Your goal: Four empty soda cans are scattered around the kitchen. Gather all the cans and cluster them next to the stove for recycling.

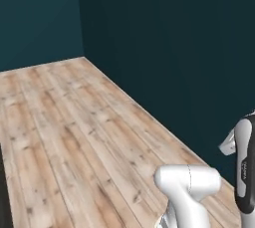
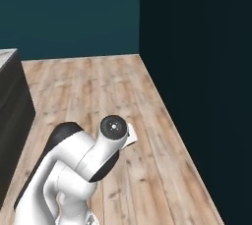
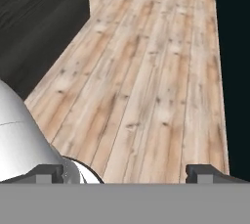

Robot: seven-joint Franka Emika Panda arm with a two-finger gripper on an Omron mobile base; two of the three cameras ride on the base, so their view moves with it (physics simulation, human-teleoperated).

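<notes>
The soda cans and the stove are out of view. In the hand view my gripper [image 3: 127,173] is open, its two dark fingertips [image 3: 49,172] standing wide apart with nothing between them, and it looks down along a bare wooden floor [image 3: 146,81]. My white arm [image 1: 189,187] is folded low over the base, with its dark-capped elbow joint [image 2: 113,126] raised in the right base view.
A dark teal wall [image 1: 169,53] runs along the right side of the floor and meets another teal wall [image 2: 69,13] at the far corner. A dark cabinet [image 2: 12,116] with a grey top stands on the left, and its dark side [image 3: 39,17] shows near the hand.
</notes>
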